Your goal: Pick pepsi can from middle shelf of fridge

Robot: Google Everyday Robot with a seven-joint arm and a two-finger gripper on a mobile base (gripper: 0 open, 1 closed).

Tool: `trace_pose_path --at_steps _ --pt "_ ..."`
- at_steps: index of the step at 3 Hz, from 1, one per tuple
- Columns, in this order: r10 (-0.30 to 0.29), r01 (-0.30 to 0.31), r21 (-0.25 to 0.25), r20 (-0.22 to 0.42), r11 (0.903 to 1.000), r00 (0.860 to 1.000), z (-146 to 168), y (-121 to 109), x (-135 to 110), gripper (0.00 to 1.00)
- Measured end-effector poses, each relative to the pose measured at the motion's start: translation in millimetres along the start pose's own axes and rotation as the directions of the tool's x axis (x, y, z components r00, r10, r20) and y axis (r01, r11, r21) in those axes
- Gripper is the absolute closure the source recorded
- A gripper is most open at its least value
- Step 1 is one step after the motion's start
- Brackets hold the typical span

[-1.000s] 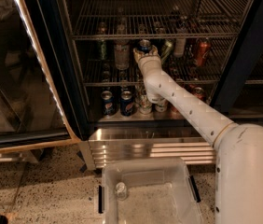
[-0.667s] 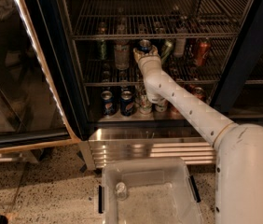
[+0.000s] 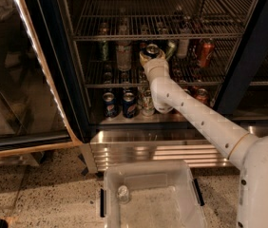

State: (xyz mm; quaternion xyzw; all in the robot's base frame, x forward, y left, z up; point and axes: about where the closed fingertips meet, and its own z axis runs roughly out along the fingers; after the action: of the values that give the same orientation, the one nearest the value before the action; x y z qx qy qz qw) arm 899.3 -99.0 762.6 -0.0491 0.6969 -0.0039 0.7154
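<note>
The fridge [image 3: 60,70] has a matt black frame and a glossy, reflecting glass door [image 3: 15,89]. Its middle shelf [image 3: 100,78] is thin, dark metal wire with a dull finish. The ribbed base [image 3: 143,148] below is bright, polished steel. The arm [image 3: 205,122] has a smooth white plastic shell with a soft sheen. The gripper [image 3: 151,52], of the same pale plastic, sits inside the fridge just above the middle shelf. The bin [image 3: 109,179] is clear, slightly cloudy plastic. The floor [image 3: 43,194] is speckled stone.
</note>
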Motion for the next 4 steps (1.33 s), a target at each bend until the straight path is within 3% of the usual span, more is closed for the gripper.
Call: trace_pose_path --at_steps 3,4 --pt "-0.012 0.010 0.039 0.050 0.9992 0.999 -49.0 -15.4 -24.7 1.00" --pt "-0.024 0.023 0.055 0.014 0.9982 1.000 -79.3 -20.3 -32.8 1.00"
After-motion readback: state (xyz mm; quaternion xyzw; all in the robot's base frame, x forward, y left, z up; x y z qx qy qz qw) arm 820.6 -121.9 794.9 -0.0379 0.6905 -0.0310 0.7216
